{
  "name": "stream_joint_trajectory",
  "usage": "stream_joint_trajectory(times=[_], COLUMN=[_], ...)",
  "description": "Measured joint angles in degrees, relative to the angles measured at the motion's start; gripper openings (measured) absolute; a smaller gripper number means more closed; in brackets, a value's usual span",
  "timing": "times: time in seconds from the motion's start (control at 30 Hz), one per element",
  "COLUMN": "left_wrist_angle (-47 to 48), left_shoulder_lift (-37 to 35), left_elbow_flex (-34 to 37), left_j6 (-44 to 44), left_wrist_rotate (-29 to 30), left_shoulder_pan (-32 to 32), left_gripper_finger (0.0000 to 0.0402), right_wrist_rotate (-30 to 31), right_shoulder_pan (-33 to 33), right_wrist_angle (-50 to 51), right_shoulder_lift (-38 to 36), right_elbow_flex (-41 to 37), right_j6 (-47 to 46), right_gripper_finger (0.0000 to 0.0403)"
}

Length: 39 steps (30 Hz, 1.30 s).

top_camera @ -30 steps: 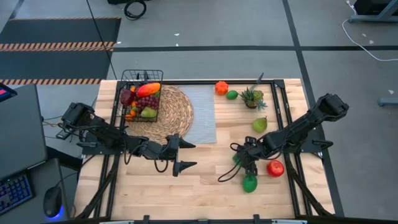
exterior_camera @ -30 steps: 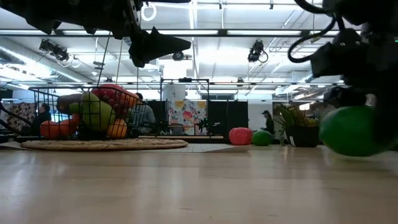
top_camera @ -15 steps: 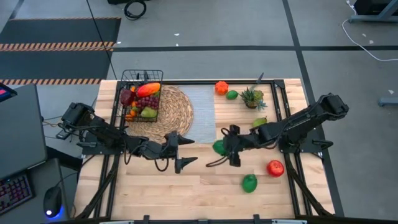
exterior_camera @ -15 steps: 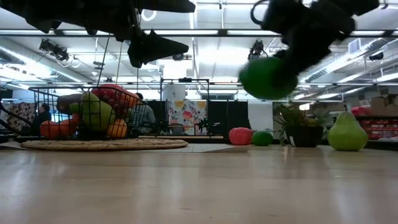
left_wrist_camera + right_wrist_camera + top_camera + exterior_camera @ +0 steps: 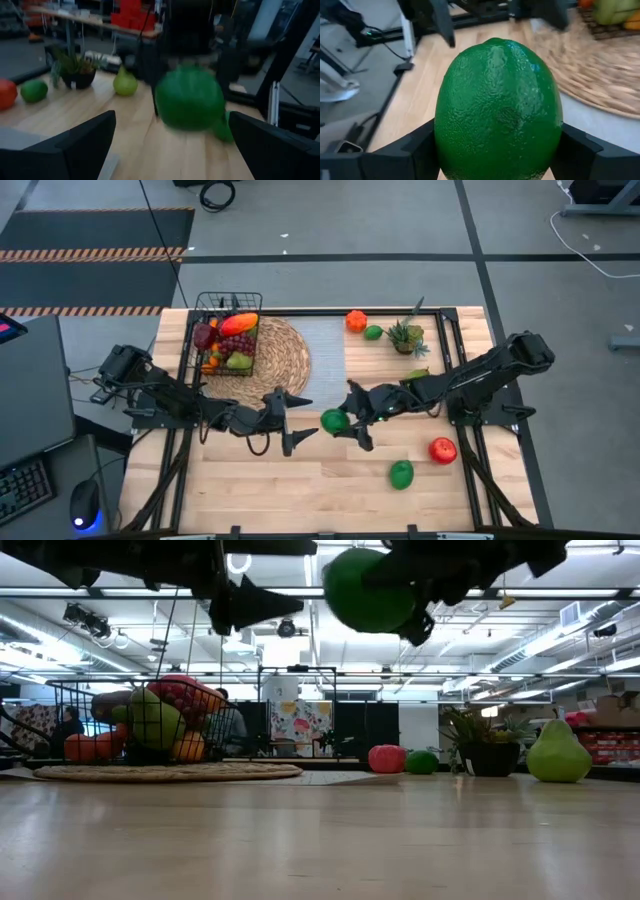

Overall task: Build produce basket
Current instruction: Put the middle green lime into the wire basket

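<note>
1. the right gripper [image 5: 345,423] is clamped on a green lime [image 5: 334,420] and holds it in the air over the middle of the table; in the right wrist view the lime [image 5: 498,111] fills most of the picture and the fingers show on either side of it.
2. in the low view the same lime [image 5: 366,588] hangs high above the tabletop, the arm above it cut off by the frame's upper edge.
3. the left gripper [image 5: 296,420] sits just beside the lime, its fingers spread wide with nothing between them; in the left wrist view the lime [image 5: 189,100] is blurred and the right arm behind it is hard to make out.
4. the basket [image 5: 226,332] stands on the round woven mat [image 5: 277,363] at the table's far left, already piled with produce; the items inside overlap, so they cannot be counted.
5. loose on the table: a red apple [image 5: 442,449], another lime [image 5: 401,473], an orange-red fruit [image 5: 356,321], a small lime [image 5: 373,332] beside the potted plant [image 5: 406,336].
6. the pear [image 5: 558,751] shows plainly in the low view; from above the right arm covers most of it.
</note>
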<state>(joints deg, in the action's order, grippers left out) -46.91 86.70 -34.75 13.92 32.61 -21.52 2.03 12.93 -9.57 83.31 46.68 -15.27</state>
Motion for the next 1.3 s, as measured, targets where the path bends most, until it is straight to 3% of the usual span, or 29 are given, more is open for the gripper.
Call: stream_joint_trajectory(times=[0.13,0.57,1.1,1.3], left_wrist_angle=[-4.0,-3.5,1.2,1.1], left_shoulder_lift=[0.0,4.5,4.9,4.9], left_elbow_flex=[-0.1,-0.2,-0.2,-0.2], left_j6=[-2.6,-0.7,3.7,5.0], left_wrist_rotate=[-0.3,-1.0,-1.3,0.0], left_shoulder_pan=[0.0,0.5,1.7,1.7], left_gripper_finger=[0.0396,0.0396,0.0394,0.0353], right_wrist_rotate=[-1.3,-5.8,-4.1,-3.0], right_shoulder_pan=[0.0,-2.9,-3.8,-3.8], right_wrist_angle=[-3.7,-6.6,-4.0,-3.9], right_shoulder_lift=[5.0,15.7,14.7,14.7], right_elbow_flex=[0.3,9.1,9.7,9.7], right_j6=[0.8,6.0,10.1,9.9], right_gripper_finger=[0.0290,0.0290,0.0291,0.0294])
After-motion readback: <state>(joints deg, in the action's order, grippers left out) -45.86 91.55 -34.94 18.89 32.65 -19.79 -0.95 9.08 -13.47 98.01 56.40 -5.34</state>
